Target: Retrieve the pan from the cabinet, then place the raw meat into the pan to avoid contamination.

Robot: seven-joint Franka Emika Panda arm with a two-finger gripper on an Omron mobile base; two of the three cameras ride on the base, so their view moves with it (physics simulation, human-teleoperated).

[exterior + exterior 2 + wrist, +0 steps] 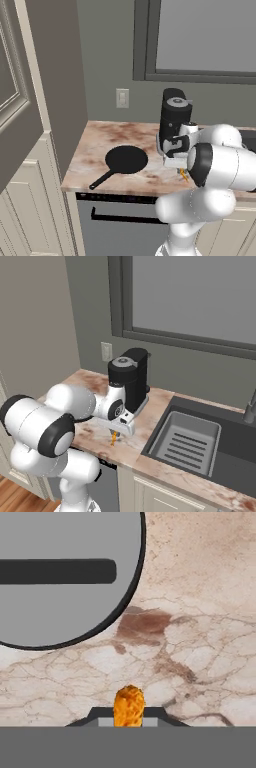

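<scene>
- Cabinet point(20, 150) fills the left side of the left base view, with one upper door swung open toward the camera and cut off by the frame edge; the right base view shows instead a sink point(200, 443) with a ribbed grey basin, set in the surface to the right of the arm.
- Marble surface point(100, 150) carries all the small things; its far right end is hidden behind the white arm in the left base view.
- Coffee machine point(174, 117), black with a round grey top, stands at the back of the surface near the wall; its lower part is covered by the arm.
- Pan point(126, 160) lies flat on the surface in the left base view, handle pointing to the front edge, well left of the gripper; the right base view hides it behind the arm.
- Gripper point(129, 718) is closed on the raw meat point(129, 706); the hand view shows the piece between the dark fingertips, above the surface.
- Raw meat is only a small orange spot under the hand in both base views, so its shape is hard to read there.
</scene>
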